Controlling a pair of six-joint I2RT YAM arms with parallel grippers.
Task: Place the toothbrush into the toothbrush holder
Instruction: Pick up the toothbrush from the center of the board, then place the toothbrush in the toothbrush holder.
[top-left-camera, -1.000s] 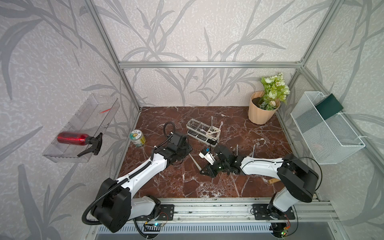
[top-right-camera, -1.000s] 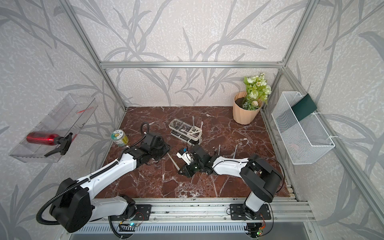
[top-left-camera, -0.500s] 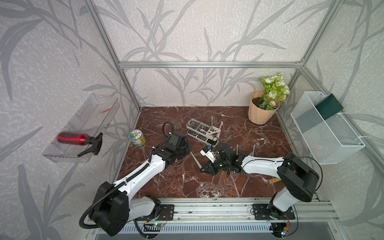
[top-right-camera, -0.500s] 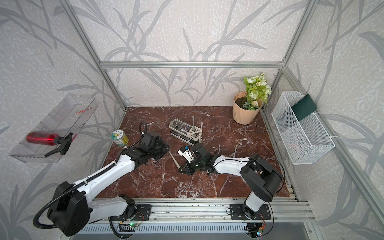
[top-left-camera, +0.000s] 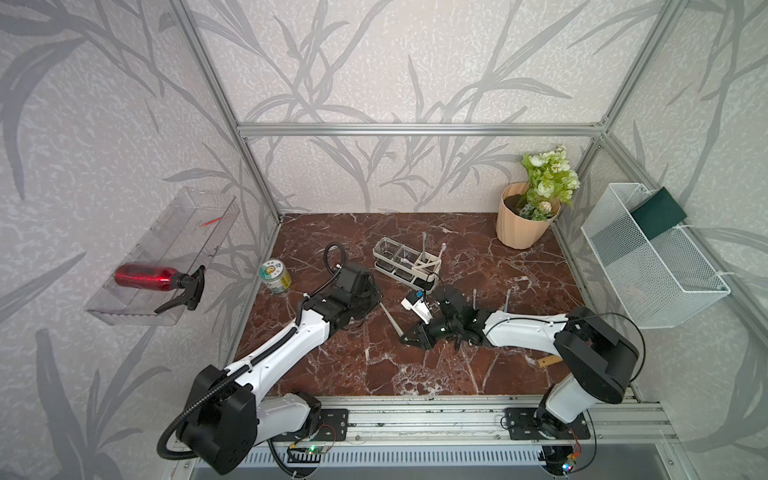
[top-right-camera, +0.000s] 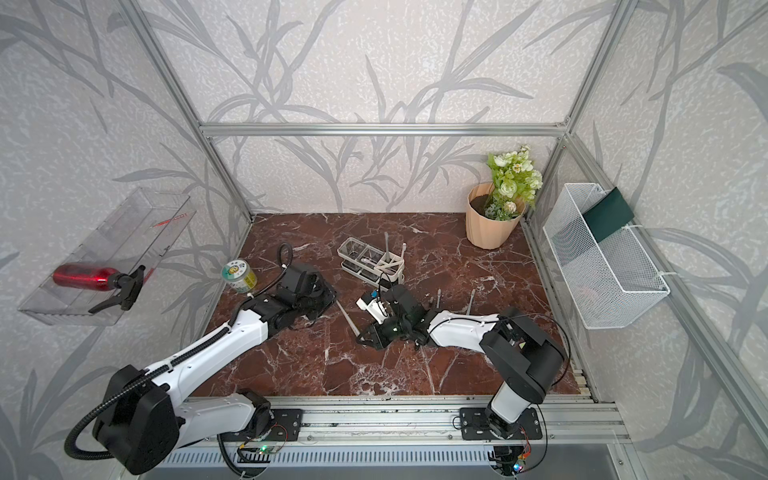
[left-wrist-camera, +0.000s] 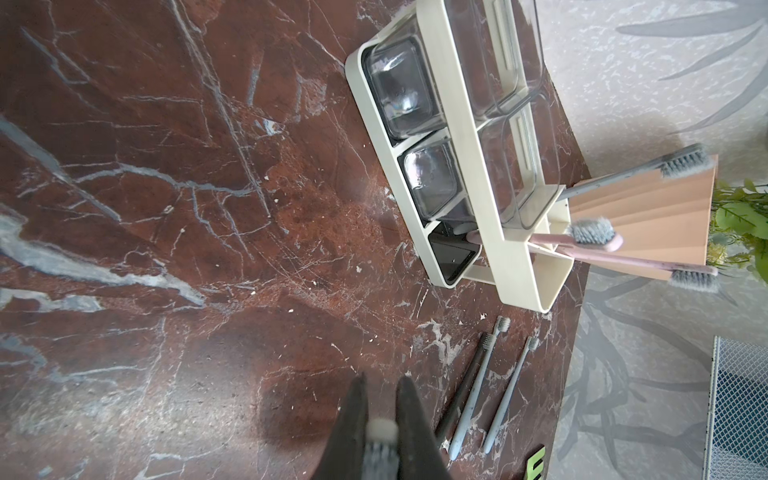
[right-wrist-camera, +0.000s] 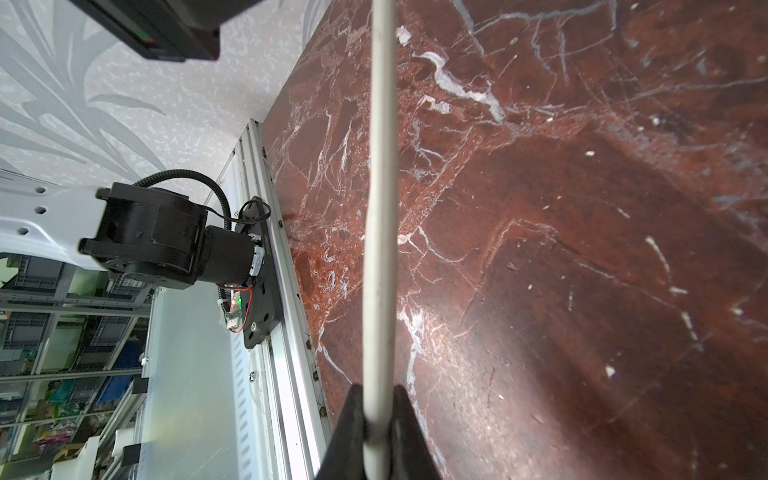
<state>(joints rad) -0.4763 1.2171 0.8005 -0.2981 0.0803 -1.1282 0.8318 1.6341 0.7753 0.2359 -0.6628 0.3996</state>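
A cream-white toothbrush (top-left-camera: 390, 319) (top-right-camera: 348, 319) hangs just above the marble between my two grippers. My left gripper (top-left-camera: 378, 303) (left-wrist-camera: 381, 380) is shut on its bristle end (left-wrist-camera: 381, 430). My right gripper (top-left-camera: 406, 338) (right-wrist-camera: 376, 388) is shut on its handle (right-wrist-camera: 380, 208). The toothbrush holder (top-left-camera: 378, 249) (top-right-camera: 345, 249) (left-wrist-camera: 465, 124), a cream frame with two clear cups, stands a short way behind both grippers. A grey brush (left-wrist-camera: 681, 160) and two pink brushes (left-wrist-camera: 594, 237) lean in its slotted end.
Three spare brushes (left-wrist-camera: 469, 399) lie on the marble near the right arm. A peach flower pot (top-left-camera: 523, 220) stands back right and a white mesh basket (top-left-camera: 648, 257) hangs on the right wall. A can (top-left-camera: 274, 276) sits at the left, and a clear shelf with a red spray bottle (top-left-camera: 145, 276) hangs on the left wall.
My left jaws have closed on the brush's bristle end. The right gripper has kept its hold on the handle and has hardly moved.
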